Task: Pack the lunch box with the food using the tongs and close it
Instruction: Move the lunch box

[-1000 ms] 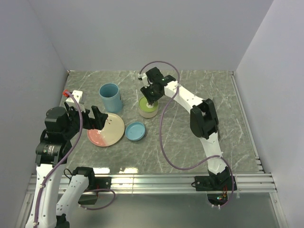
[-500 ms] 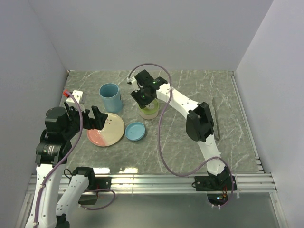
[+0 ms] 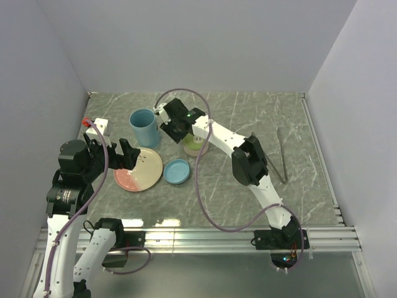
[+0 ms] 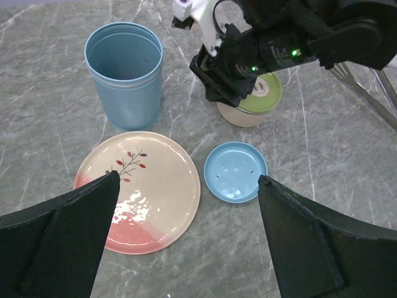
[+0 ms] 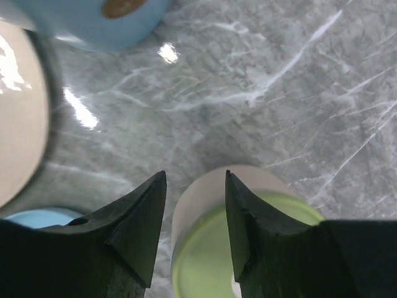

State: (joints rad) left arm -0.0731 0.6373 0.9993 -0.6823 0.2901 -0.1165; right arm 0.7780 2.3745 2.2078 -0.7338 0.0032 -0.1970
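The silver tongs [image 3: 282, 155] lie alone on the table at the right, and their arms also show in the left wrist view [image 4: 367, 88]. No food is in view. A cream pot with a green lid [image 3: 195, 146] stands mid-table. My right gripper [image 3: 178, 131] hangs just above the pot's left rim [image 5: 205, 198]. It is part open [image 5: 195, 174] with nothing held. A tall blue jar [image 3: 144, 127] stands open, and its blue lid [image 3: 177, 171] lies flat. My left gripper [image 4: 188, 179] is wide open above the plate [image 4: 146, 186], which is bare.
A small white block with a red tip [image 3: 96, 126] sits on the left arm's wrist. Grey walls close in the table on three sides. The right arm's purple cable [image 3: 201, 186] loops over the middle of the table.
The right arm has swung left, from over the green lid toward the blue jar, uncovering the tongs on the right. Its jaws kept the same gap. The left arm has not moved.
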